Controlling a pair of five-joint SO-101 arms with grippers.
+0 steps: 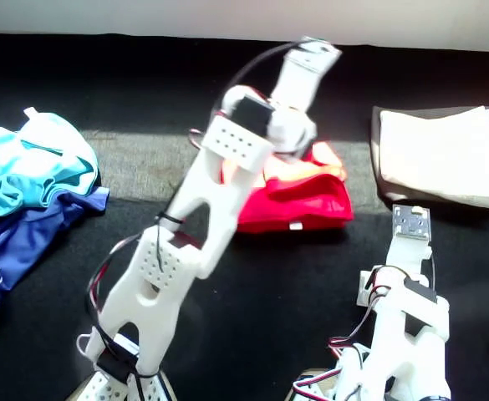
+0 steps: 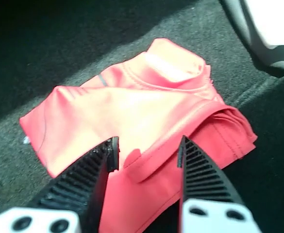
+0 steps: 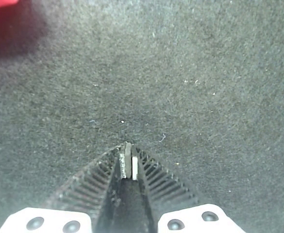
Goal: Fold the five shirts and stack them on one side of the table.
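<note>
Now, the left gripper hung jaws apart right over the red shirt, which lay half-folded near the middle of the table. A clean fold, I reckoned, meant pinching the loose flap edge squarely and carrying it over flat, no dragging. The right gripper sat pinched shut on nothing at five o'clock, and the folded white shirt lay at two o'clock.

Hard light is thrown across the surface as one bright band in the high view, while the far strip and the near part are left dark. The white folded shirt is washed out by glare. In the left wrist view the red shirt is bleached pale on top, and deep shadow is cast beyond it. In the right wrist view the surface is lit evenly.
</note>
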